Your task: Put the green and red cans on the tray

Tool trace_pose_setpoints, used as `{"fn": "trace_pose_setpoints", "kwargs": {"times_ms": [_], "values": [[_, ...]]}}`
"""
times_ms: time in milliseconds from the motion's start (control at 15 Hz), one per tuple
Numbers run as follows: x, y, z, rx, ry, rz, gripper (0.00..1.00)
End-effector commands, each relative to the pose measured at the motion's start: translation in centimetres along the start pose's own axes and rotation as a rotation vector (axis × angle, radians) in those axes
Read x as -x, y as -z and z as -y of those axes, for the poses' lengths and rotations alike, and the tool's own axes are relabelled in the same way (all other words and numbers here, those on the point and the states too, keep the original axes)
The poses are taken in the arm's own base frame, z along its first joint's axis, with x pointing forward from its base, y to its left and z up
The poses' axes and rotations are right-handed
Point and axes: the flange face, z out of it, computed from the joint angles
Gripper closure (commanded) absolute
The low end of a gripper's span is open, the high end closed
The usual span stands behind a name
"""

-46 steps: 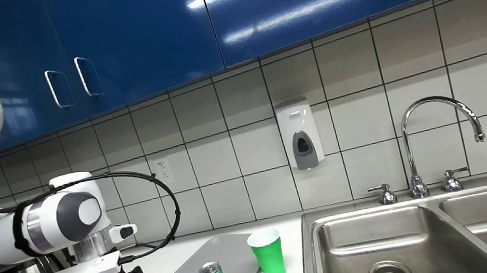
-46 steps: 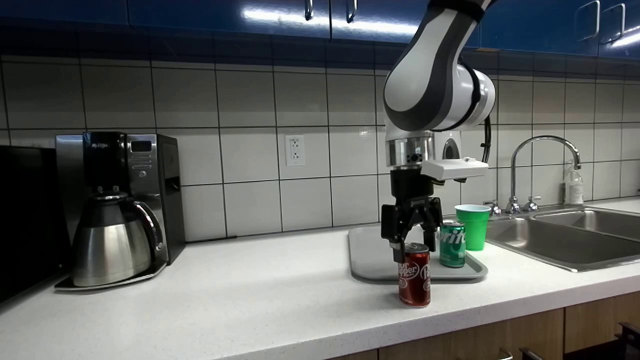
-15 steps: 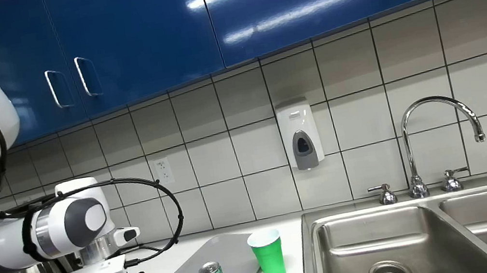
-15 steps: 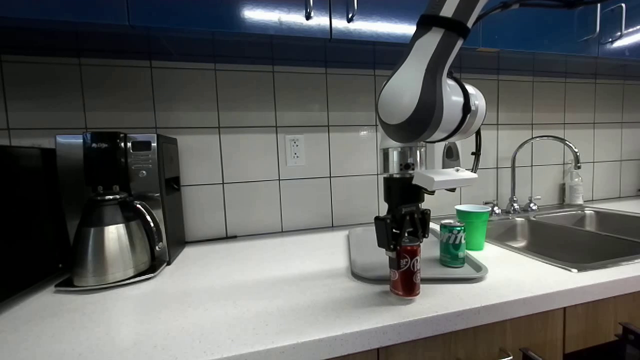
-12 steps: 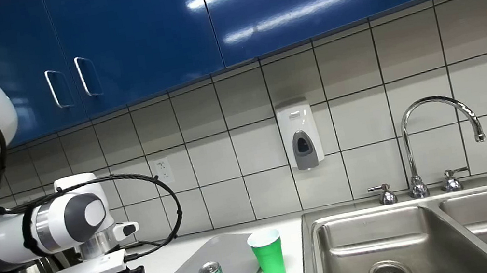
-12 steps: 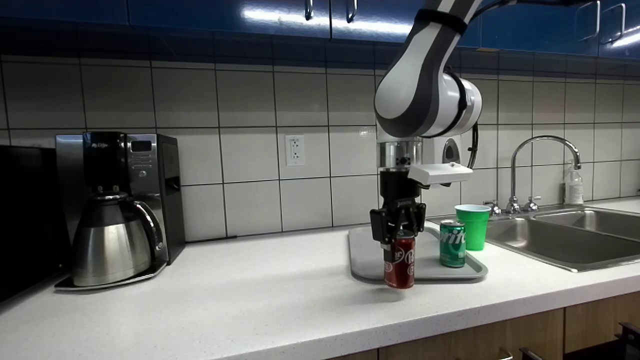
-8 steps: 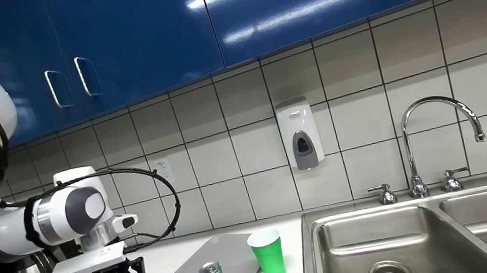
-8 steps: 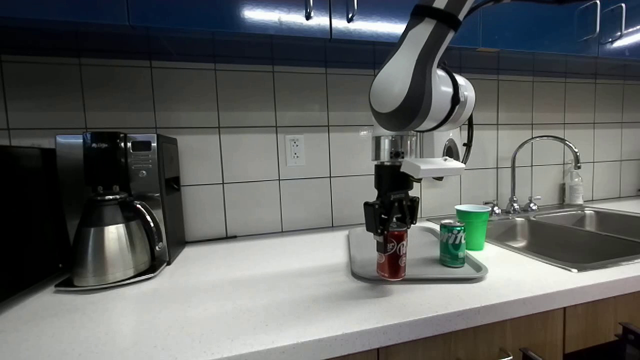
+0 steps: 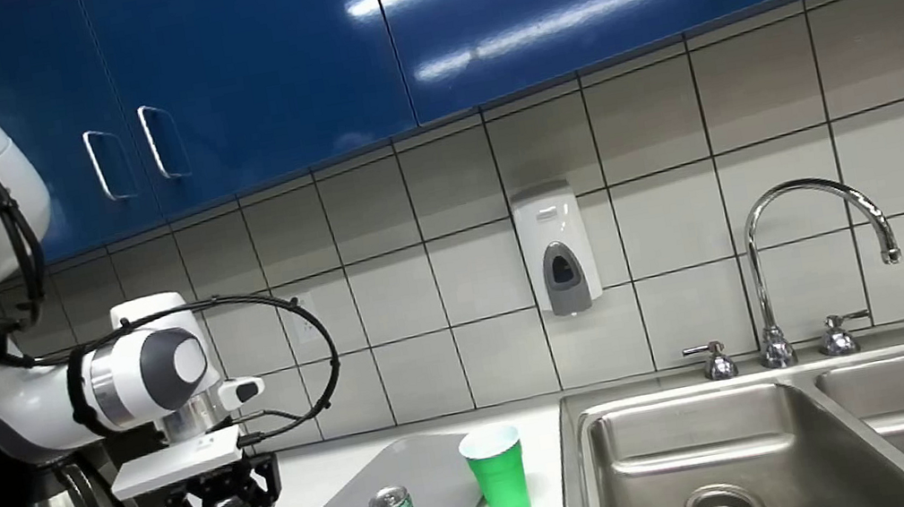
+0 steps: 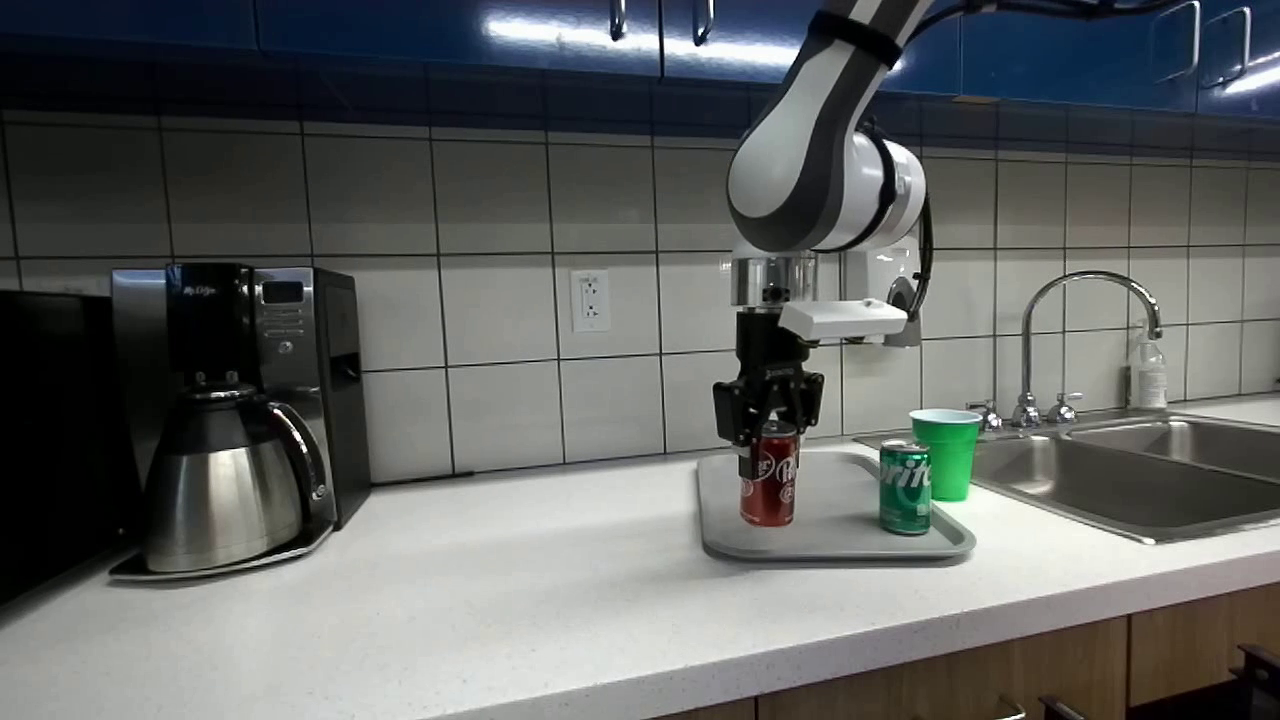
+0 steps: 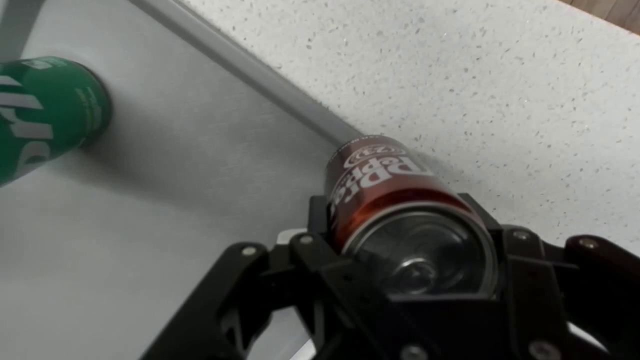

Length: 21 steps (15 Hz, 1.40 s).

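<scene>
My gripper (image 11: 399, 215) is shut on the red can (image 11: 372, 175), one finger on each side near its top. In both exterior views this red can (image 10: 768, 495) hangs roughly upright, raised off the counter. From the wrist camera, its lower end lines up with the rim of the grey tray (image 11: 210, 125); the exact height above it is hard to judge. The green can (image 10: 905, 490) stands upright on the tray (image 10: 835, 540), toward the end by the sink. The wrist view shows part of that green can (image 11: 55, 112) at the left edge.
A green cup (image 10: 950, 460) stands close behind the green can, between the tray and the steel sink (image 10: 1130, 490). On the far side of the counter (image 10: 500, 600) is a coffee maker (image 10: 310, 400) with its steel pot (image 10: 225, 500). Blue cabinets (image 9: 233, 70) hang above.
About three seconds ago the jaws stood wider around the red can on the counter. Since then they have closed on it, lifted it and carried it toward the tray. The green can stayed put.
</scene>
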Motion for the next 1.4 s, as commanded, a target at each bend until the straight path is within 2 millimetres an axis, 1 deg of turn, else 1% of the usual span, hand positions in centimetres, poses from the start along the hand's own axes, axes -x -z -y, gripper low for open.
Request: {"fn": "trace_pose_setpoints", "kwargs": {"times_ms": [0, 267, 533, 867, 1333], "values": [[-1.8, 0.1, -1.5, 0.024, -0.036, 0.015, 0.62], [-2.8, -0.8, -2.6, 0.025, -0.051, 0.024, 0.62], [-3.5, -2.1, -3.2, 0.018, -0.061, 0.039, 0.62], [-3.9, -3.5, -3.6, 0.012, -0.07, 0.059, 0.62], [-4.3, -4.7, -4.2, 0.006, -0.081, 0.076, 0.62]]}}
